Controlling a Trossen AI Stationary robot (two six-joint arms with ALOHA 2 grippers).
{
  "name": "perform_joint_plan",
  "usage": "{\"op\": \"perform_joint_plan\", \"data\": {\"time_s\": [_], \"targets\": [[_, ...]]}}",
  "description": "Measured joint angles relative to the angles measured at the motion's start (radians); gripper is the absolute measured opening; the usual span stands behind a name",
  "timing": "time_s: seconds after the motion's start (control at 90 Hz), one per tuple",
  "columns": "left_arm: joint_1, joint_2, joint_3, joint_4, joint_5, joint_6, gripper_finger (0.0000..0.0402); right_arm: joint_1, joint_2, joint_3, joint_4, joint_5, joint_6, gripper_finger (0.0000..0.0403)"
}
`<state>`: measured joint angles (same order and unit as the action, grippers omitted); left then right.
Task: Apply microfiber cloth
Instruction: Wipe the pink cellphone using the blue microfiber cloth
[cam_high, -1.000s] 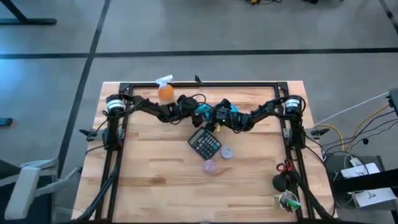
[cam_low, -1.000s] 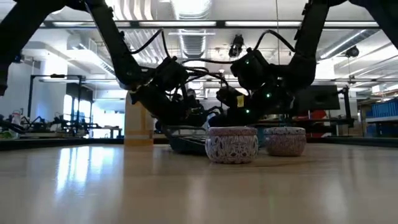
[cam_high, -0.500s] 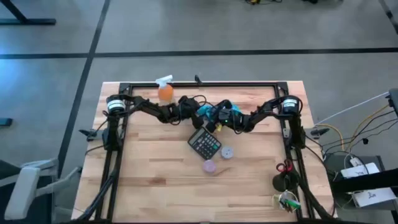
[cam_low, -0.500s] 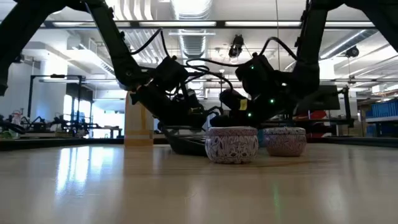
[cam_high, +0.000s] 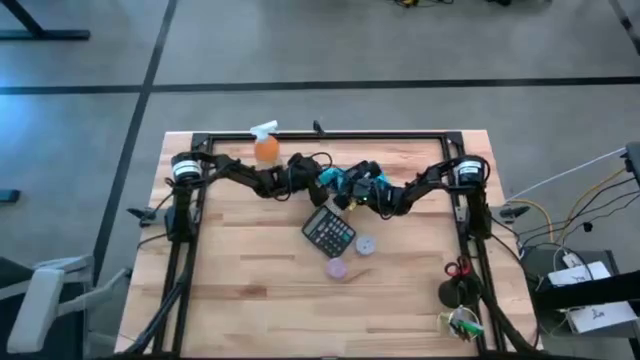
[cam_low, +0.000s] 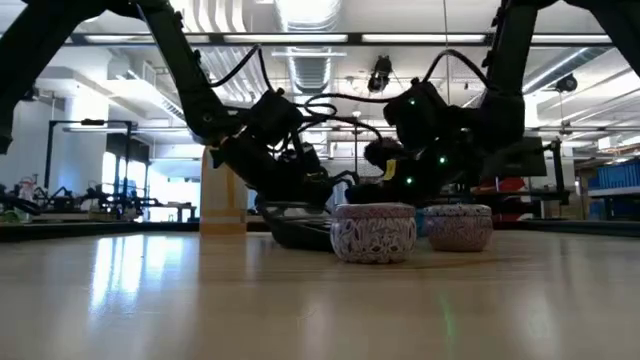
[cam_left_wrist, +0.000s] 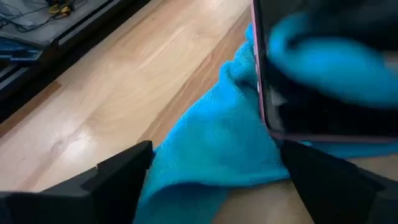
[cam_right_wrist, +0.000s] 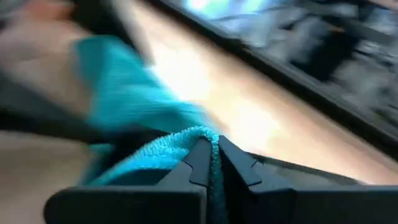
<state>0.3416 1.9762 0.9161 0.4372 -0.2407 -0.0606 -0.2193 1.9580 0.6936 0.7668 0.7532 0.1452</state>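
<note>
My cloth (cam_left_wrist: 214, 143) is bright teal-blue; the calculator (cam_high: 329, 232) is black, the spray bottle (cam_high: 265, 143) orange with a white head, the table (cam_high: 240, 270) pale wood.

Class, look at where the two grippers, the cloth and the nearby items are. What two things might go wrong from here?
1. The right gripper pinches only a thin fold of the cloth, so it may slip free.
2. The calculator and two small tins sit right beside both arms; a sweep of the cloth, or the left gripper hovering over it, could knock them.
</note>
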Motion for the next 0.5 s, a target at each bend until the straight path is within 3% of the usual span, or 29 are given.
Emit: {"op": "perform_joint_plan", "data": {"time_s": [0.078,0.167,0.5], "targets": [[0.0,0.0,0.0,-0.003,-0.001,0.0,0.0347,0.001,-0.029,-0.025,-0.07,0.073,0.088,0.0],[0.0,0.0,0.0,-0.005,-0.001,0.0,0.0347,-0.009,-0.033,-0.036,-0.082,0.075,0.133,0.0],[0.0,0.0,0.001,0.017,-0.002,0.008,0.0347,-0.063,0.065,0.091,-0.022,-0.218,-0.026,0.0]]}}
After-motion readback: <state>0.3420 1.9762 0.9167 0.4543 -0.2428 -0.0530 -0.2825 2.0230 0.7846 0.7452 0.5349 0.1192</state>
